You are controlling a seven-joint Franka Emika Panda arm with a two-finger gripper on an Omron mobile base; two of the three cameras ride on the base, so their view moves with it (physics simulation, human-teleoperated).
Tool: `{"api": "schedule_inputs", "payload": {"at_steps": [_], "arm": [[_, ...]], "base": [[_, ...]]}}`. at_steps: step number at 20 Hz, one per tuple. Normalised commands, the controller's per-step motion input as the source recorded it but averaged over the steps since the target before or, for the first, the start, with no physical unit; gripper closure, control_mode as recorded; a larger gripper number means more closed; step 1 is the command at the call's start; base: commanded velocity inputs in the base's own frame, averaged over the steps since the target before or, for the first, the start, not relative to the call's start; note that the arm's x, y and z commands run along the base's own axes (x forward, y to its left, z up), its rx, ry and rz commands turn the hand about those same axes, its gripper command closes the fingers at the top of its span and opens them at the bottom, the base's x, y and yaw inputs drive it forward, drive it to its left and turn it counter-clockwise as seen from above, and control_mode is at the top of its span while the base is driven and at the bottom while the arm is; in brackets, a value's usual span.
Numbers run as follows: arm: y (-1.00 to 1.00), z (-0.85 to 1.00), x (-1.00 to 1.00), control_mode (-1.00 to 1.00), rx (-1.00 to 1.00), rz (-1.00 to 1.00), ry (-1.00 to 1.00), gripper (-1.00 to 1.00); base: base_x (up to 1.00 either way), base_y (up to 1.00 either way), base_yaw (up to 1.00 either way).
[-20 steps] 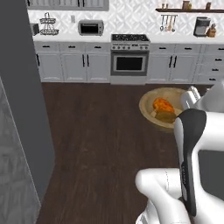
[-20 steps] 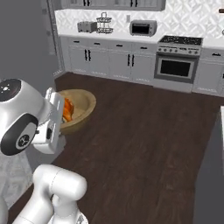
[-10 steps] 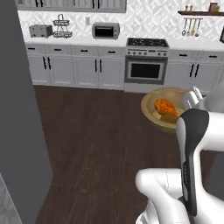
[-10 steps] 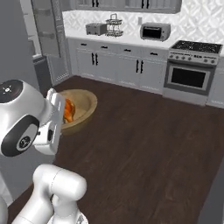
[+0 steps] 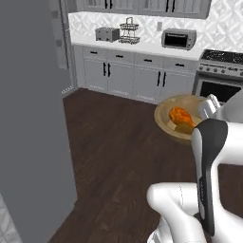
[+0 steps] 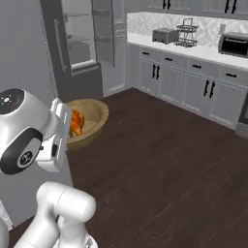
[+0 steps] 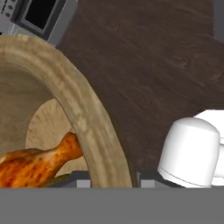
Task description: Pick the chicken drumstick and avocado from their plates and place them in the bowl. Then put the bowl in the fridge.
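A tan wooden bowl (image 5: 167, 114) is carried above a dark wood floor (image 5: 118, 156), held up beside the robot's white arm. In the hand view the bowl's rim (image 7: 89, 127) runs between the two finger tips, so the gripper (image 7: 114, 180) is judged to be pinching the rim, its jaws well apart on the thick wall. The chicken drumstick (image 5: 181, 117), glossy orange-brown, lies inside the bowl with its narrow end against the inner wall. A sliver of something dark olive is seen under the drumstick in the hand view; it may be the avocado, but that cannot be told for certain. The fridge (image 6: 82, 41) is seen ahead in the right base view, door open, glass shelves visible, still well apart from the bowl. A grey panel (image 5: 33, 109) stands close on the left.

Risks, as judged from here: the bowl is held by one edge only, so it could tilt or slip from the grip and the food could roll out. The fridge door or a shelf edge could be struck if the bowl is brought in too wide or at the wrong height
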Motion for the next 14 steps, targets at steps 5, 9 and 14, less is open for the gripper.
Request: {"api": "schedule_inputs", "payload": {"at_steps": [5, 9, 14], "arm": [[0.0, 0.0, 0.0, 1.0, 0.0, 0.0, 0.0, 1.0], [0.0, 0.0, 0.0, 1.0, 0.0, 0.0, 0.0, 1.0], [0.0, 0.0, 0.0, 1.0, 0.0, 0.0, 0.0, 1.0]], "base": [[1.0, -0.74, 0.47], [1.0, -0.82, 0.45], [1.0, -1.0, 0.34]]}}
